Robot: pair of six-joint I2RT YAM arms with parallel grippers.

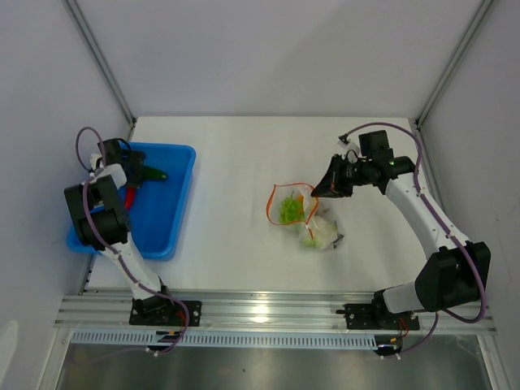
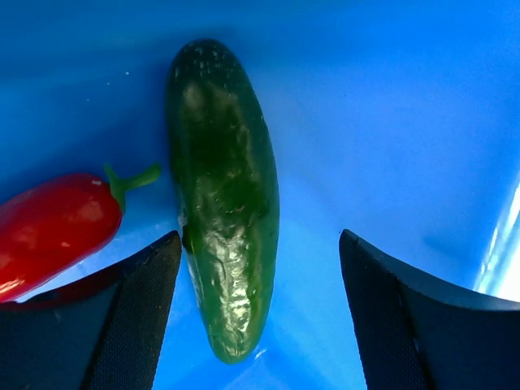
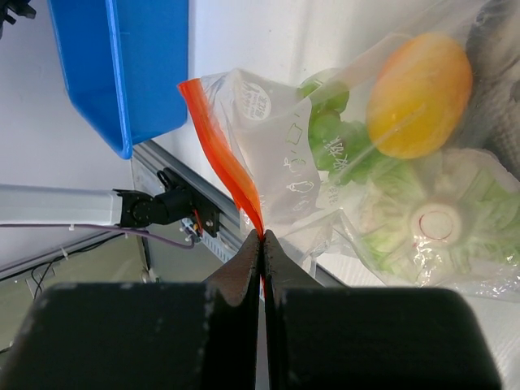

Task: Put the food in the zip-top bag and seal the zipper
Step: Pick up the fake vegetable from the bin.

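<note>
The dark green cucumber point(image 2: 223, 195) and the red chili point(image 2: 49, 231) lie in the blue tray point(image 1: 166, 215). My left gripper point(image 2: 260, 237) is open low over the tray, with the cucumber's near end between its fingers, closer to the left one; from above it point(image 1: 134, 172) sits beside the cucumber point(image 1: 156, 173) and the chili point(image 1: 130, 197). My right gripper point(image 3: 262, 236) is shut on the zipper point(image 3: 223, 154), holding up the mouth of the zip-top bag point(image 1: 296, 207). Inside the bag are the grape bunch point(image 3: 329, 130), the orange-yellow piece point(image 3: 418, 93) and the leafy vegetable point(image 3: 422, 219).
The tray stands at the table's left edge, next to the left wall. A metal rail point(image 1: 268, 309) runs along the front edge by the arm bases. Enclosure walls stand close on the left, right and back.
</note>
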